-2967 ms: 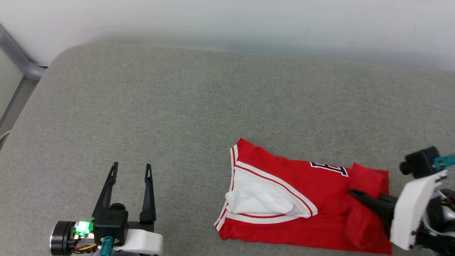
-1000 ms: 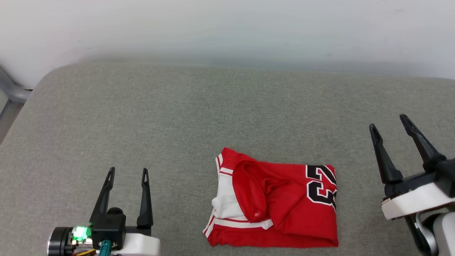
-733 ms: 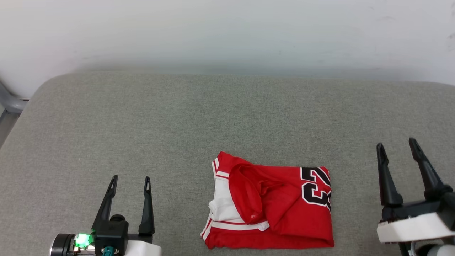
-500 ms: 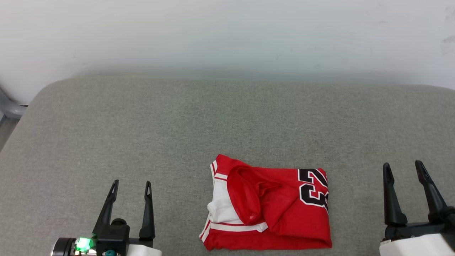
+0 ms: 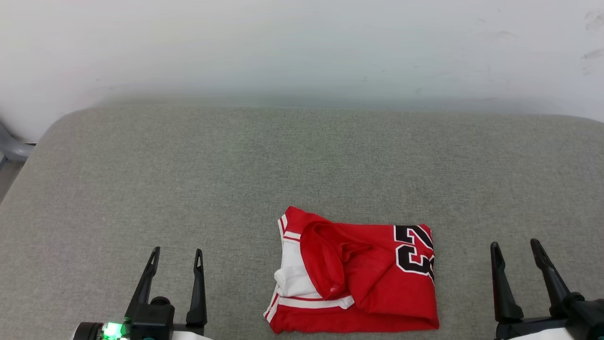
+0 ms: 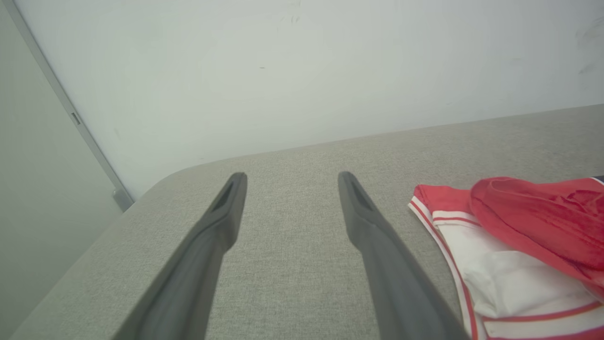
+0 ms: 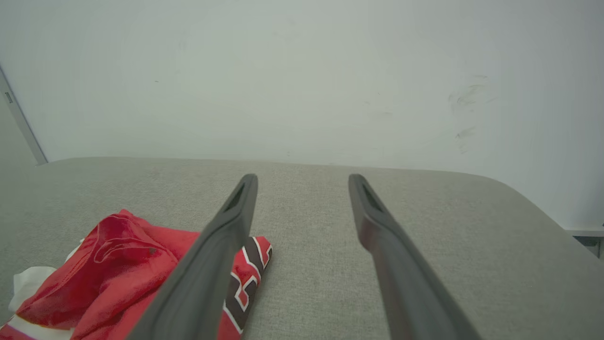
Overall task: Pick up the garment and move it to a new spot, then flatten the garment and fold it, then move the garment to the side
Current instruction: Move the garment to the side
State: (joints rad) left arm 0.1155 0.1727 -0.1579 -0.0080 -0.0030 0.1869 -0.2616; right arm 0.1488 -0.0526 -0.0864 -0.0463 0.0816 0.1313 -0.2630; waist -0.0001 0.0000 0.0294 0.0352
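- The garment (image 5: 358, 274) lies folded into a rough block at the lower centre of the head view, on the grey cushion (image 5: 236, 165), with its black numerals at the right edge.
- The left gripper (image 5: 177, 250) sits at the lower left, fingers spread wide and empty, well apart from the garment.
- The right gripper (image 5: 515, 243) sits at the lower right, likewise wide and holding nothing, clear of the numbered edge.
- The fold looks loose: a red flap bunches on top, and a white sleeve pokes out on the left side.
- What seems left is the move to the side, and that is where it could fail.
- A pinch that catches only the top layer would likely peel the fold open on lifting.
- Dragging the block over the rough cushion may shift the layers apart.
- Fingers pressed too deep could snag the cushion fabric instead of slipping under the bottom layer.
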